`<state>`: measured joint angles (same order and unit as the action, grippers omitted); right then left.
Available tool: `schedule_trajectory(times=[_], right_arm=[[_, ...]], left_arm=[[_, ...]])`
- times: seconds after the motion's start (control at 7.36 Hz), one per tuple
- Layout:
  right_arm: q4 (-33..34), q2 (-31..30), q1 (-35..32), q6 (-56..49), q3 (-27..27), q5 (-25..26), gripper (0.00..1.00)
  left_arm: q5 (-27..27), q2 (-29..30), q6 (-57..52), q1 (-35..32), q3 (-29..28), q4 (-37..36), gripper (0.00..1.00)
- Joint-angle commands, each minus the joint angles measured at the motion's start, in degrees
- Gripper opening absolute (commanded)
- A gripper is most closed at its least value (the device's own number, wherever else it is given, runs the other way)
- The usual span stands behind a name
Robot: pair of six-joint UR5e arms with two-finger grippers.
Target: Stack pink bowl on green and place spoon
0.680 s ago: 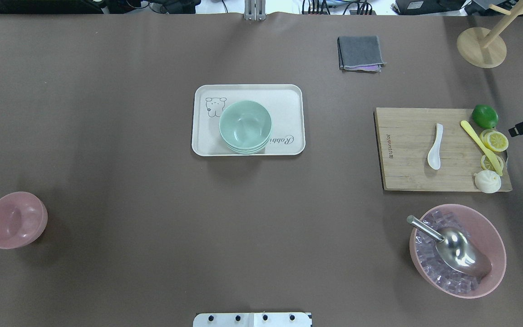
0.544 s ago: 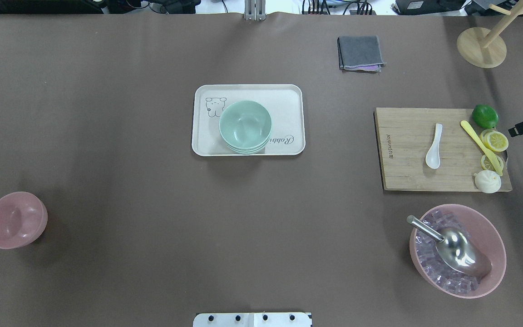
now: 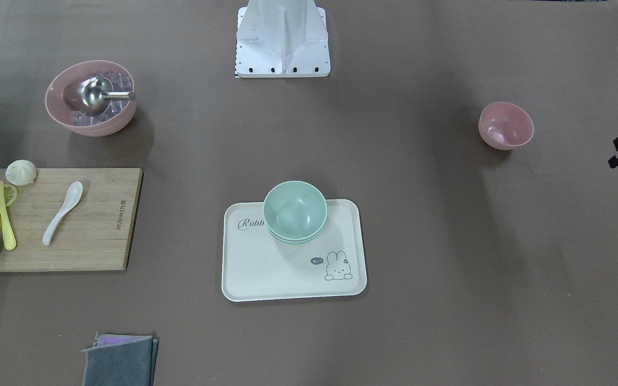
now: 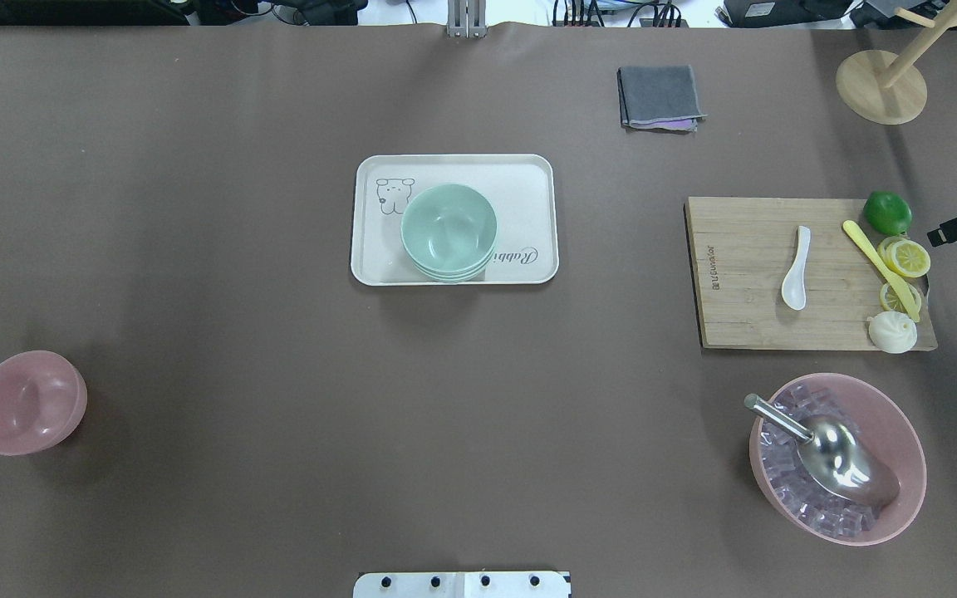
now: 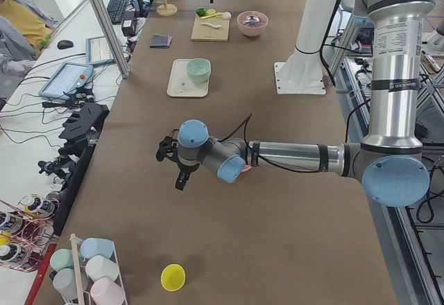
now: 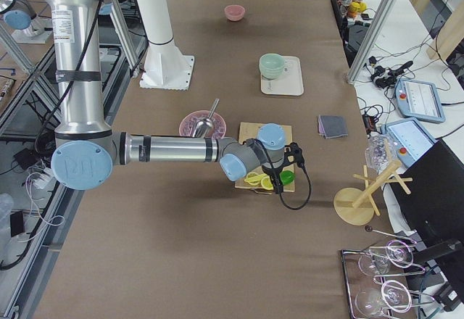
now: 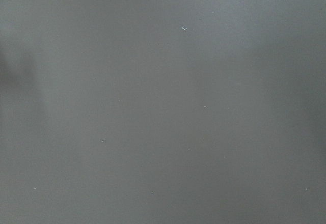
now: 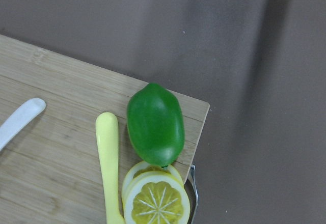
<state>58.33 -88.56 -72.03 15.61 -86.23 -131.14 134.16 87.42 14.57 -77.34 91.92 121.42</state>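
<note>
While pink bowl (image 4: 28, 403) sits far from green bowl (image 4: 449, 228), spoon (image 4: 796, 270) on cutting board (image 4: 744, 282), left gripper (image 5: 180, 178) and right gripper (image 6: 277, 183) open.

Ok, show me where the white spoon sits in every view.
Front-facing: spoon on the board, left side.
Overhead: right side, mid-board.
Exterior left: too small to tell; the board is at the top.
Exterior right: cannot be made out.
Left wrist: not in it.
Right wrist: handle end at the left edge.
Landmark: the board, with the lime at its corner.
</note>
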Motion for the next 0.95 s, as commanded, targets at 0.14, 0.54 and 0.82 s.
schedule_trajectory(times=[0.14,0.54,0.82], right_arm=[[15.6,5.13,-7.22,-5.63,-0.25,-3.93,1.0],[27.36,8.32,-12.6,-17.18,-0.08,-4.13,1.0],[27.28,7.88,-12.61,-17.2,-0.25,-4.91,1.0]], left_arm=[[0.05,-0.14,-0.16,-0.01,-0.43,-1.44,0.99],[3.02,0.83,-0.86,-0.27,-0.43,-7.95,0.98],[3.12,0.48,-0.77,-0.97,-0.34,-10.32,0.99]])
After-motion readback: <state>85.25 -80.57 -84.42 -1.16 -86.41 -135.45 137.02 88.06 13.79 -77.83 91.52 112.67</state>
